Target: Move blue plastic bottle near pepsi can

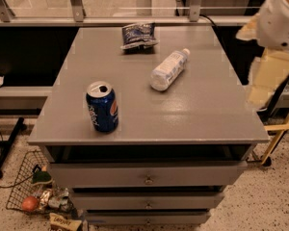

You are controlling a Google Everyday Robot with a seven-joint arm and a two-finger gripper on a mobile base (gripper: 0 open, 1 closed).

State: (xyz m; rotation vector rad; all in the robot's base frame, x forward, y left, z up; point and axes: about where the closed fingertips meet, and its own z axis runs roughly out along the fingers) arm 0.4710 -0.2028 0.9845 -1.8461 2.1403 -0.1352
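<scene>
The blue plastic bottle (pixel 169 70) lies on its side on the grey cabinet top (pixel 207 109), right of centre, with its white cap pointing to the back right. The pepsi can (pixel 102 107) stands upright near the front left, its top opened. They are well apart. My gripper (pixel 266 77) shows as a blurred cream shape at the right edge, beyond the cabinet's right side and right of the bottle, under the white arm (pixel 282 16). It touches nothing.
A crinkled dark blue snack bag (pixel 137 35) lies at the back centre of the top. Drawers (pixel 148 177) are below the front edge. A wire basket (pixel 31 191) with odds and ends sits on the floor at left. A rail runs behind.
</scene>
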